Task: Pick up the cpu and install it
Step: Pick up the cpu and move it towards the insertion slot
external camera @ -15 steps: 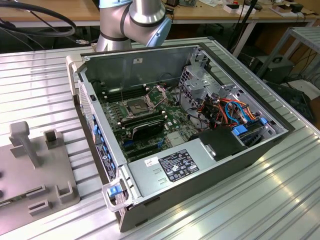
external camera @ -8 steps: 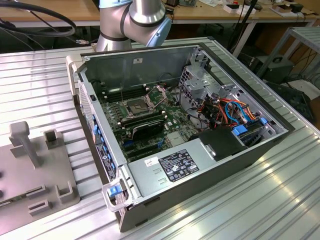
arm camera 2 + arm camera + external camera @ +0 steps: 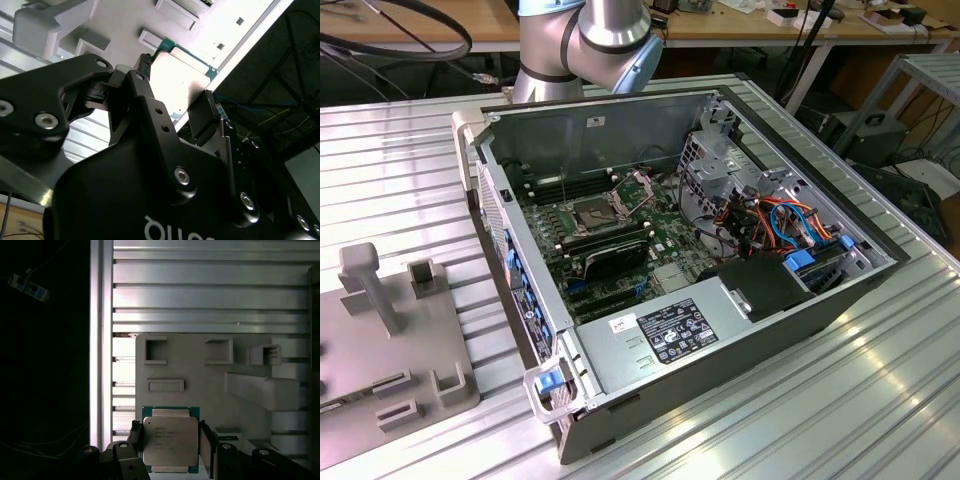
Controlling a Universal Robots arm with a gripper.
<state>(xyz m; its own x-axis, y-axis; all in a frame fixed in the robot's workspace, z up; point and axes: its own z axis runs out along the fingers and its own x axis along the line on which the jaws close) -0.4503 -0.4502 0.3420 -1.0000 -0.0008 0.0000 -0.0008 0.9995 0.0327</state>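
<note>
The gripper [image 3: 170, 435] hangs over a grey holder plate [image 3: 200, 375]. This plate lies on a ribbed metal table [image 3: 210, 295], right beside one edge of the table.

The cpu [image 3: 169, 445] is a small flat square with a shiny grey top and a thin green rim. In the first wrist view it sits over the holder plate, near the plate's edge that runs along the table's edge. The two black fingers [image 3: 135, 436] stand one on each side of the cpu and press against its two opposite sides. So the fingers are clamped on the cpu. The cpu is lifted well clear of the plate.

In the second wrist view the green rim of the cpu [image 3: 187, 56] shows between the two fingertips.

In the exterior view an open computer case [image 3: 790, 330] lies in the middle of the table. The holder plate [image 3: 430, 340] lies at the exterior view's left of the case. Inside the case the socket frame [image 3: 634, 188] is tipped up. A long black card [image 3: 612, 258] sits just beside the socket.
</note>
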